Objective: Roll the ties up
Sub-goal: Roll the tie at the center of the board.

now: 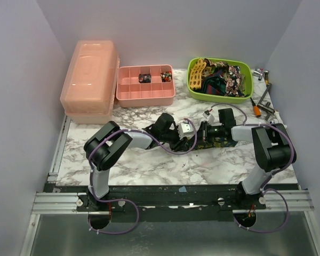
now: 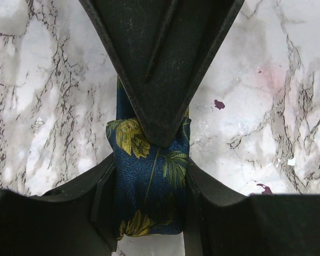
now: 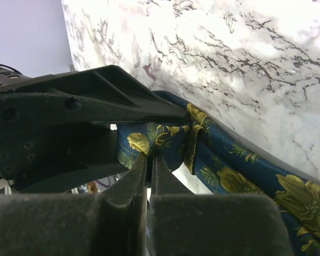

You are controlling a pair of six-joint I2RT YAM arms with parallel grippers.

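Nearest, the left gripper (image 2: 149, 178) is clamped on the dark navy fabric necktie with yellow-green leaf print (image 3: 226, 178). A folded or part-rolled end of it fills the gap between the two black fingers and touches both. Meeting it head-on, the right gripper (image 3: 148, 157) has its fingers drawn together to a thin slit, and their tips seem to nip the cloth at the top of that same bundle. The rest of the tie trails flat beneath the right wrist, along the white marble-patterned table (image 1: 149, 165).

The roll looks barely begun, with only its first turn being formed. The next move probably calls for one gripper to hold the core. The other would then wind the loose length over it, edges kept square.

There are two grippers and one tie between them. Beyond them to the right, one lime-green plastic tray (image 1: 218, 97) holds a heap of patterned ties (image 1: 224, 77), too tangled to count. Beyond the left gripper stand one pink divided plastic box (image 1: 144, 99) and one pink lidded tub (image 1: 89, 80).
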